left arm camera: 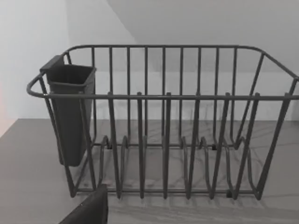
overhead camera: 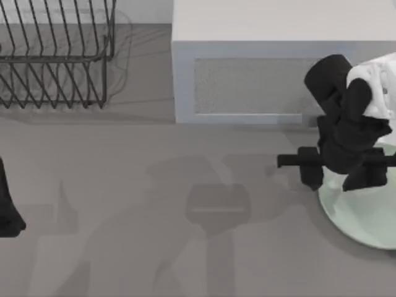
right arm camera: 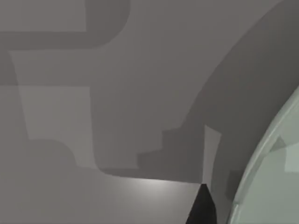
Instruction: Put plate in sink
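Grey table (overhead camera: 124,185); right gripper (overhead camera: 337,176) over plate (overhead camera: 365,216), jaws' state unclear.

The right arm (overhead camera: 346,117) is mostly matte black and blocky, with a glossy white shell section near its upper end. The left arm (overhead camera: 7,204) is plain black too.

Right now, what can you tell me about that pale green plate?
The plate is large, round, pale mint-green, smooth, shallow and glossy, like glazed ceramic. It lies flat on the grey table at the top view's right edge, partly cut off, in front of the boxy microwave. The right gripper hangs over its left rim; whether it touches is unclear. The right wrist view shows its curved rim.
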